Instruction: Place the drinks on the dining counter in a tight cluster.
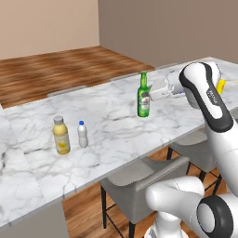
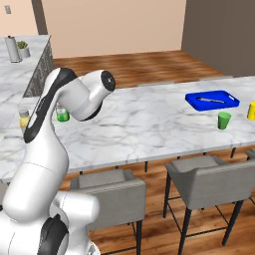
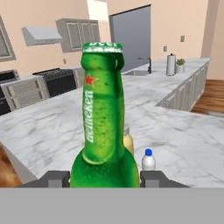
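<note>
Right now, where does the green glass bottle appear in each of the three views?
Left base view: the green glass bottle stands upright right of centre on the dining counter.
Right base view: only a small green part of it shows at left, behind the arm.
Hand view: it is at centre, between the end effector's fingertips.
Shared landmark: the yellow juice bottle.

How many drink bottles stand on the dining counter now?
3. The green glass bottle stands between the fingers of the gripper. The yellow juice bottle and the clear bottle with blue cap stand close together farther along the dining counter.
</note>
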